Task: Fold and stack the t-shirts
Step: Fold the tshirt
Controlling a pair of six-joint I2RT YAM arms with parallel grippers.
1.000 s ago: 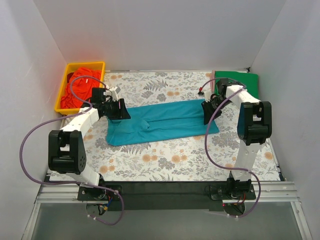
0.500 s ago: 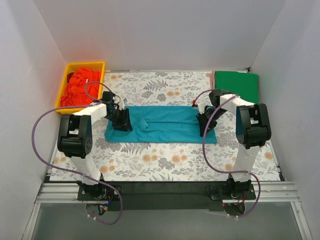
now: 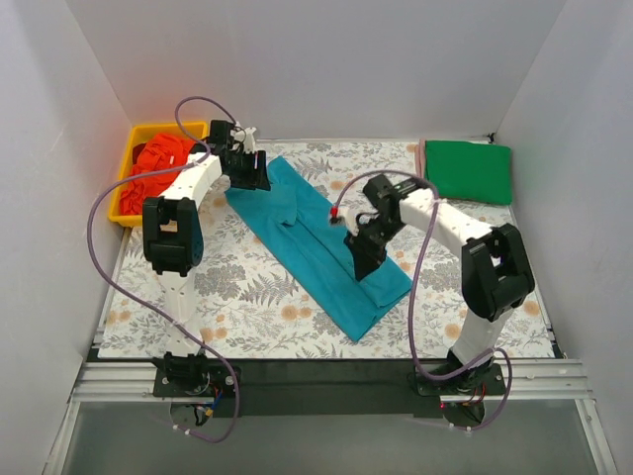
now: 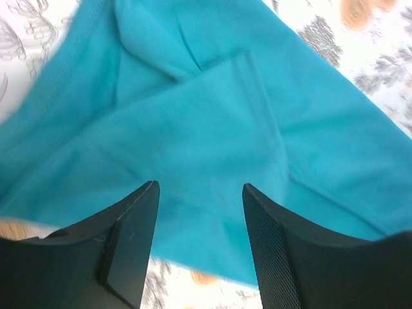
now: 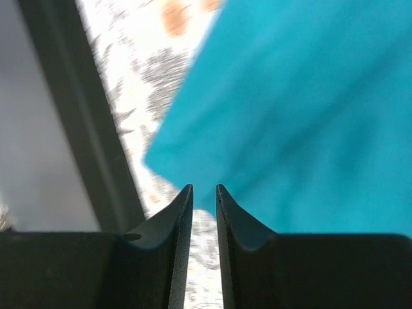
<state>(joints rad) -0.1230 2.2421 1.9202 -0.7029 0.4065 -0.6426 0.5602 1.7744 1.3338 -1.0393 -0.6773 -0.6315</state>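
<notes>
From above, the left pincer [image 3: 247,170] sits at the far end of the teal shirt [image 3: 307,237]. The shirt runs from under that pincer in a long slanted band across the floral sheet [image 3: 247,297] to the right pincer [image 3: 364,259], which hovers above its near half. The folded green shirt [image 3: 470,170] lies well beyond the right pincer, toward the far corner. The orange-red shirt [image 3: 158,163] is bunched in the yellow bin [image 3: 124,203], just outside the left pincer.

The left wrist view shows the fingers [image 4: 129,244] wide apart with nothing between them. Teal cloth lies flat below and ahead of the tips, with a sleeve fold just beyond.

In the right wrist view the right pincer is drawn to a thin slit. Teal cloth reaches right up to the tips, but I judge the pincer empty, though blur makes this uncertain.

The step in hand looks like squaring up the teal band for its crosswise fold. Next, both pincers would have to drop and take the edges, so that both ends can be lifted together.
</notes>
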